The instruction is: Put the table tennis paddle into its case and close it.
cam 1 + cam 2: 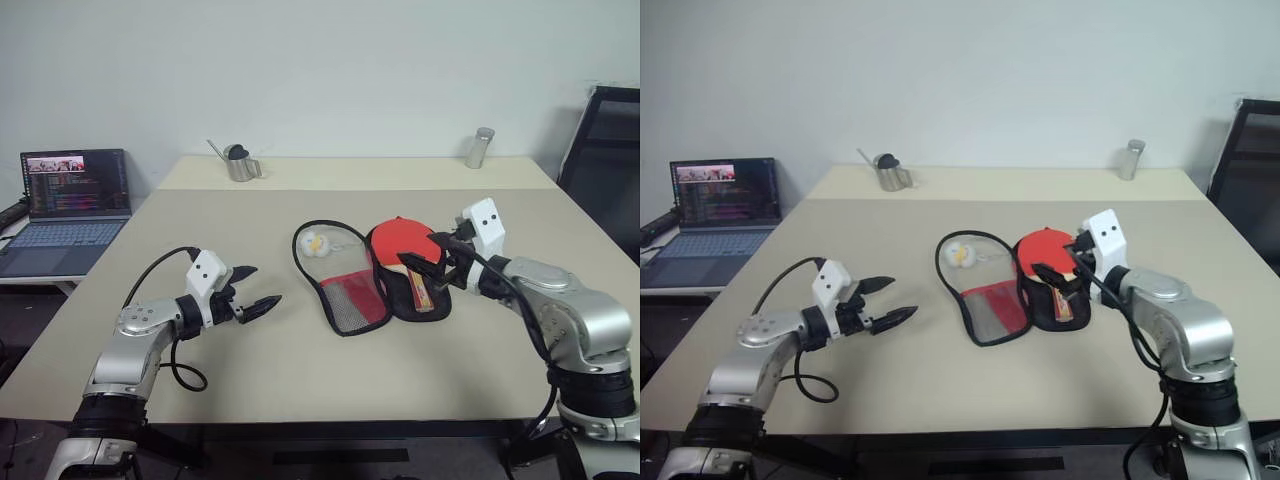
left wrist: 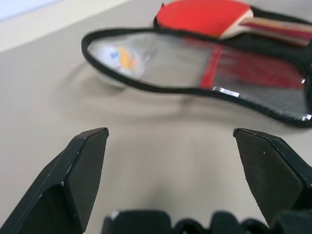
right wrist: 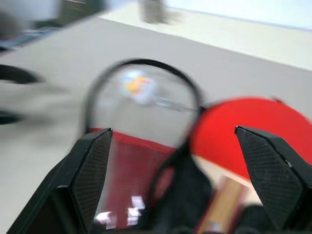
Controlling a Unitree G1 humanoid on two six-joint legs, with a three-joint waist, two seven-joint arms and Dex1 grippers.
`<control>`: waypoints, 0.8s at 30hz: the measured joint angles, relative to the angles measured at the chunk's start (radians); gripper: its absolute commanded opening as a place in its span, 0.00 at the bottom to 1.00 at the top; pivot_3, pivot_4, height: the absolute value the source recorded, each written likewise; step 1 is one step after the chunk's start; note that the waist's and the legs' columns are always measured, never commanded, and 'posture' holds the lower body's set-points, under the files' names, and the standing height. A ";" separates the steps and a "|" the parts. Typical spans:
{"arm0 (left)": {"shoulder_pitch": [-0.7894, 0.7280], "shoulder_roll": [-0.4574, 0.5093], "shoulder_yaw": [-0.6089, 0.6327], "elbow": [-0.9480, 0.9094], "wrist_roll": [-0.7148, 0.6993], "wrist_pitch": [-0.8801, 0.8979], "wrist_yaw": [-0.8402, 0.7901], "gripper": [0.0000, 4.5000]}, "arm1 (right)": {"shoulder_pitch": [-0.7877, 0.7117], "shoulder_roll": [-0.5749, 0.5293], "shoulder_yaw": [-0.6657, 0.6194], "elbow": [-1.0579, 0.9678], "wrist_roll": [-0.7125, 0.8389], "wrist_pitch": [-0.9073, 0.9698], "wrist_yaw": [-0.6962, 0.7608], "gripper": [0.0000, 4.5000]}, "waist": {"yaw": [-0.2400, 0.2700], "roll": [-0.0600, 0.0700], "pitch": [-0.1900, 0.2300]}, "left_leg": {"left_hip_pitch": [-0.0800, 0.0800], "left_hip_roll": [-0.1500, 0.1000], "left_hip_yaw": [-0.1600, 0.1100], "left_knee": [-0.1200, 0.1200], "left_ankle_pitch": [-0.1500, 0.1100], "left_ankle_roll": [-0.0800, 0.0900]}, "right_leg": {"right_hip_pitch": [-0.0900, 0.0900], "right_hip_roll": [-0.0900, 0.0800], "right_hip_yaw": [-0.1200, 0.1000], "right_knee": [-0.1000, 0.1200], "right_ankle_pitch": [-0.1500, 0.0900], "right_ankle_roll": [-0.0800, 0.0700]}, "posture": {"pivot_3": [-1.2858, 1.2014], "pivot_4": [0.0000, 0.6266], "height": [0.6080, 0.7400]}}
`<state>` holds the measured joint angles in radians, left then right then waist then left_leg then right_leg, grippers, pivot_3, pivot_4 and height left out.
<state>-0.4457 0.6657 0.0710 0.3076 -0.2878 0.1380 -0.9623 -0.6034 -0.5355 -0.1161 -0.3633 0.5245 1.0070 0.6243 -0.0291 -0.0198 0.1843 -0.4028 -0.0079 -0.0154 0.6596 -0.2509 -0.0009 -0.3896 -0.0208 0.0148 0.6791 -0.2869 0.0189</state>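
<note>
Paddle [image 1: 405, 245] lies on the black half of the opened case [image 1: 345, 300], mid-worktop [image 1: 300, 380], red face toward the far edge, handle [image 1: 420, 290] running back toward the robot. Long axis is roughly fore-aft, tilted slightly to the right.

Case is splayed flat: the red/mesh flap sits to the left of the paddle, and the clear upper part has a white ball [image 1: 315, 242] under it. Zipper rim is all undone.

Right gripper [image 1: 440, 262] is spread, empty, hovering well above the paddle, pointing left across the case. It's clearly the nearer arm to the paddle.

Left gripper [image 1: 258, 290] is spread, empty, low over bare worktop, pointing right at the flap's near-left edge, with a gap between them.

My read: paddle is seated, so the next move is folding the flap rightward over it. That's the left gripper's job, since the flap lies straight ahead of it. The right gripper sits in the fold path and looks due to clear or pin the handle side.
</note>
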 measured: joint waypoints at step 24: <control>-0.324 -0.142 -0.113 0.514 0.166 -0.244 -0.126 1.00 | 0.074 -0.264 0.099 -0.011 0.021 -0.123 0.211 0.98 | 0.003 -0.002 0.001 | -0.004 -0.001 -0.001 0.002 0.000 0.000 | -0.002 -0.001 -0.001 0.000 0.000 0.000 | 0.52 0.24 1.00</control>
<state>-0.7698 0.5234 -0.0422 0.8221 -0.1214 -0.1058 -1.0883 -0.5295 -0.7998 -0.0173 -0.3741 0.5458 0.8837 0.8354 -0.0261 -0.0222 0.1854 -0.4070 -0.0086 -0.0161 0.6617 -0.2510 -0.0007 -0.3918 -0.0215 0.0140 0.6790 -0.2868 0.0190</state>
